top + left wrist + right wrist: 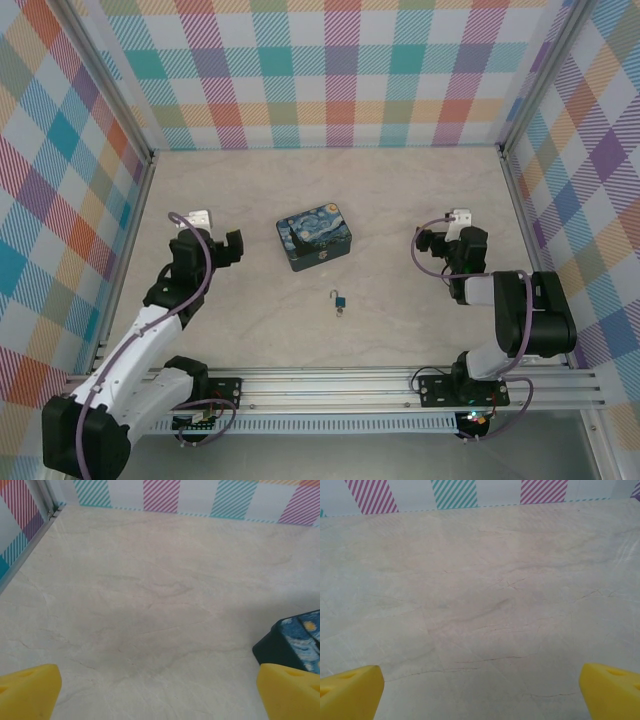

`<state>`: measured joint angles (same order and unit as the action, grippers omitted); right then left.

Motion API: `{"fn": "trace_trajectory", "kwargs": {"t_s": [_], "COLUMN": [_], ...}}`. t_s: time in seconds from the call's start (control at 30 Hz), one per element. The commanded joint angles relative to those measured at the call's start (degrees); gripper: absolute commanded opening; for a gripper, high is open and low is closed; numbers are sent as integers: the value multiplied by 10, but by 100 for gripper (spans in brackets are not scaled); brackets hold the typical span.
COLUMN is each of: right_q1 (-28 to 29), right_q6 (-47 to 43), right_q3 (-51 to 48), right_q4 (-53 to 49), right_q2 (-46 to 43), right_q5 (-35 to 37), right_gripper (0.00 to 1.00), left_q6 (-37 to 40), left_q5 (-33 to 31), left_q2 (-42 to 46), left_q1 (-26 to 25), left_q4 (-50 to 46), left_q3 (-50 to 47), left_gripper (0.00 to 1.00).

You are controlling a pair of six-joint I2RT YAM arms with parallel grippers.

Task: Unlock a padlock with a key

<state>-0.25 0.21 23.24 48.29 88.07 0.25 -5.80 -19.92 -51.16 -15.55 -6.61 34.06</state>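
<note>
The tiny blue-teal padlock lies on the table in the top view, its thin shackle pointing away from the arms. A small dark sliver touching its near end looks like the key; it is too small to tell whether it is inserted. My left gripper hovers to the left of the painted box, open, with its yellow fingertips far apart over bare table. My right gripper is off to the right, open too, its yellow fingertips spread wide with nothing between them. Both grippers are well away from the padlock.
The Starry Night-print box sits mid-table behind the padlock; its dark corner shows at the right of the left wrist view. Checked walls with metal posts enclose the table. A rail runs along the near edge.
</note>
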Motion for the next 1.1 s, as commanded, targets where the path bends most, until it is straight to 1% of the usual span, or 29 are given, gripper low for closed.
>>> {"fn": "trace_trajectory", "kwargs": {"t_s": [0.0,0.1,0.17,0.23,0.43,0.53,0.6,0.77,0.87,0.93,1.07], "right_q1": [2,3,3,3,3,3,3,4,4,5,5], "right_q6": [8,8,7,7,7,7,7,6,6,6,6], "right_q3": [1,1,1,1,1,1,1,1,1,1,1], "right_q4": [-3,-3,-3,-3,-3,-3,-3,-3,-3,-3,-3], "right_q2": [-1,0,0,-1,0,0,0,0,0,0,0], "right_q5": [-12,-12,-11,-11,-10,-10,-9,-9,-8,-7,-7], "right_gripper": [100,100,100,100,100,100,100,100,100,100,100], "left_q6": [-18,4,16,28,61,78,100,140,135,139,140], "left_q5": [-42,-75,-108,-123,-82,-51,-21,30,54,57,61], "left_q2": [-18,-58,-86,-105,-147,-176,-186,-235,-279,-318,-367], "left_q1": [7,7,8,9,15,17,19,24,32,34,37], "left_q4": [46,62,75,118,294,387,412,543,619,678,751], "left_q3": [-22,-30,-34,-54,-125,-158,-161,-188,-198,-210,-225], "left_gripper": [100,100,100,100,100,100,100,100,100,100,100]}}
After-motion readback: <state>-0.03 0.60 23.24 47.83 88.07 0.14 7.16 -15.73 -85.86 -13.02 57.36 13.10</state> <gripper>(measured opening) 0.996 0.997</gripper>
